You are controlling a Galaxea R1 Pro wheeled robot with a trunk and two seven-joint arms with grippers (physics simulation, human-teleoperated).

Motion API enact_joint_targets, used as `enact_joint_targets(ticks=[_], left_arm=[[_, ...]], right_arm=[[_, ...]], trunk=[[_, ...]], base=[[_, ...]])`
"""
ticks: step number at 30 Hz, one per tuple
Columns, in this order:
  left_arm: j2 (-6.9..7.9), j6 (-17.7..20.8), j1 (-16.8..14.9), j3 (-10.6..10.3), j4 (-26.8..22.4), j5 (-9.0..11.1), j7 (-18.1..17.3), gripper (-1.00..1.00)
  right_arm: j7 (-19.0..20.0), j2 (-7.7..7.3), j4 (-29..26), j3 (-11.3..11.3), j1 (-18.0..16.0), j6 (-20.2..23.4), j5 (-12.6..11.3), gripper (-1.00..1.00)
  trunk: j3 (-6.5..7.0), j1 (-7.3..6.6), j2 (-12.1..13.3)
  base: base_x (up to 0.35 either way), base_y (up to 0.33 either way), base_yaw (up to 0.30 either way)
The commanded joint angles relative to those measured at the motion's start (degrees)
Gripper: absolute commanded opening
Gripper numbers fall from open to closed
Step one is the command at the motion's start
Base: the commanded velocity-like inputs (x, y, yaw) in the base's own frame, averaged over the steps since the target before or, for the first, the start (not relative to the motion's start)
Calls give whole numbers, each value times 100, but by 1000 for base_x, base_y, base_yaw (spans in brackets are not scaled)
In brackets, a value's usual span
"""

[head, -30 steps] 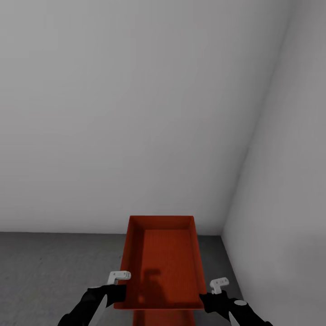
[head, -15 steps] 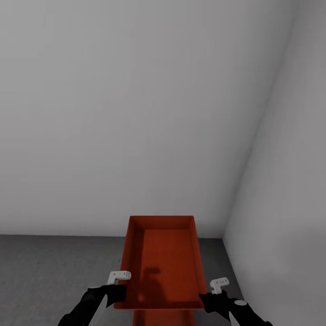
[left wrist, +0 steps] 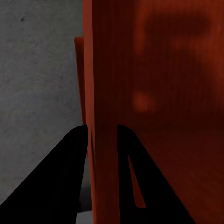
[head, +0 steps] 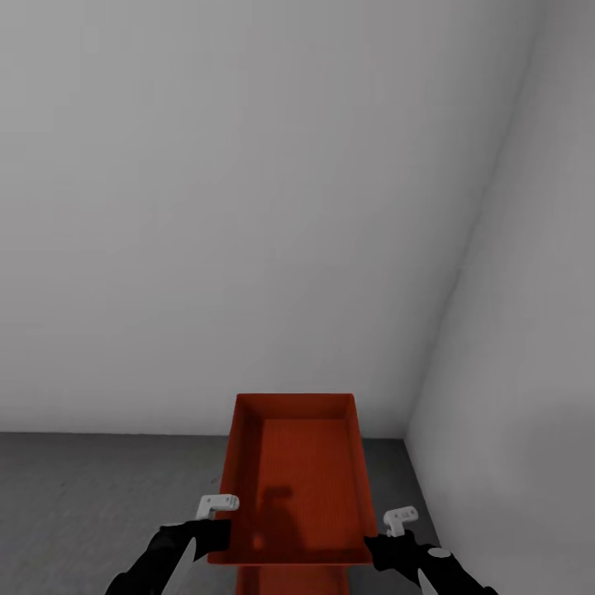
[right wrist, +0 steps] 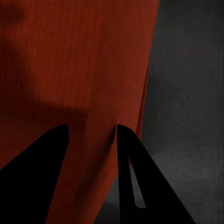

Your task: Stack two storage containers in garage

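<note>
Head view: left gripper (head: 216, 529) and right gripper (head: 382, 541) pinch the storage container (head: 297, 471) (opposite walls).

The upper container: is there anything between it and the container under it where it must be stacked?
Nothing visible stands between them. The upper container is gripped on its side walls by the left gripper and the right gripper. The second container lies directly beneath it on the grey floor, its orange wall peeking out below.

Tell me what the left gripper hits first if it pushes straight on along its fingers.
The left gripper already straddles the held container's side wall, so that wall likely bottoms out between its fingers first. Beyond lie the second container's edge and the concrete floor; depth is unclear.
</note>
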Motion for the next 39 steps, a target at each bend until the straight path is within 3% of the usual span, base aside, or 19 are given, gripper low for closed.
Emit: enact_joint_targets(ticks=[1, 39], left_arm=[[-55, -344, -3, -32, -17, 74, 27, -100], [-61, -344, -3, -32, -17, 69, 27, -100]], right_arm=[[21, 159, 11, 2, -2, 39, 54, -100], [30, 150, 11, 11, -2, 39, 32, -100]], trunk=[[-13, 4, -13], [-13, 4, -13]], base=[[40, -38, 0], [2, -2, 29]])
